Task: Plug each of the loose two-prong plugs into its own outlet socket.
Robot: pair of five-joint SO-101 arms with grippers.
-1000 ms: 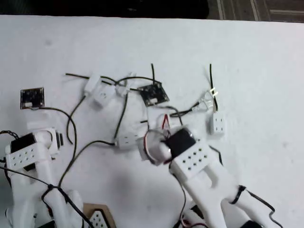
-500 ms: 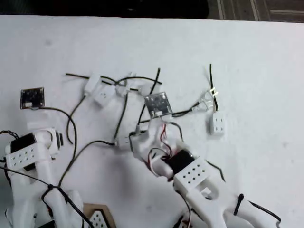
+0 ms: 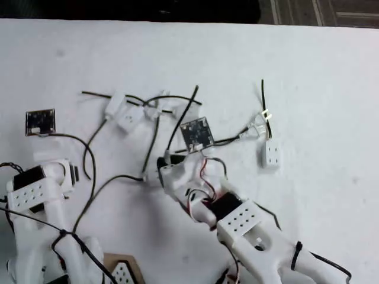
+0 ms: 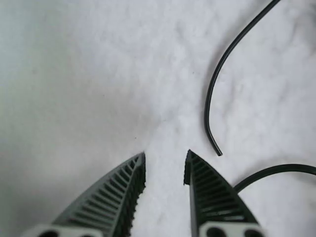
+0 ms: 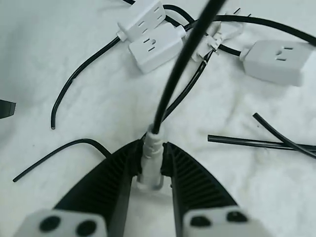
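My right gripper (image 5: 150, 165) is shut on a white plug (image 5: 149, 157) whose black cord (image 5: 185, 54) rises away from it. In the high view this gripper (image 3: 170, 173) sits at the table's middle, and the cord (image 3: 182, 121) runs from it toward the back. Two white outlet sockets (image 5: 157, 45) lie together beyond it, another socket (image 5: 275, 60) off to one side. A further socket (image 3: 271, 155) and a loose plug (image 3: 258, 127) lie at the right. My left gripper (image 4: 165, 158) is open over bare table, beside a loose cord end (image 4: 217, 152).
A black square board (image 3: 196, 134) lies just behind the right gripper and a second one (image 3: 40, 121) at the far left. Black cords (image 3: 89, 157) cross the table's middle and left. The left arm (image 3: 35, 189) stands at the front left.
The right gripper has moved left and toward the front, closing on the white plug. The plug's cord swung, and the nearby black board shifted toward the front and right. The left arm has stayed still.
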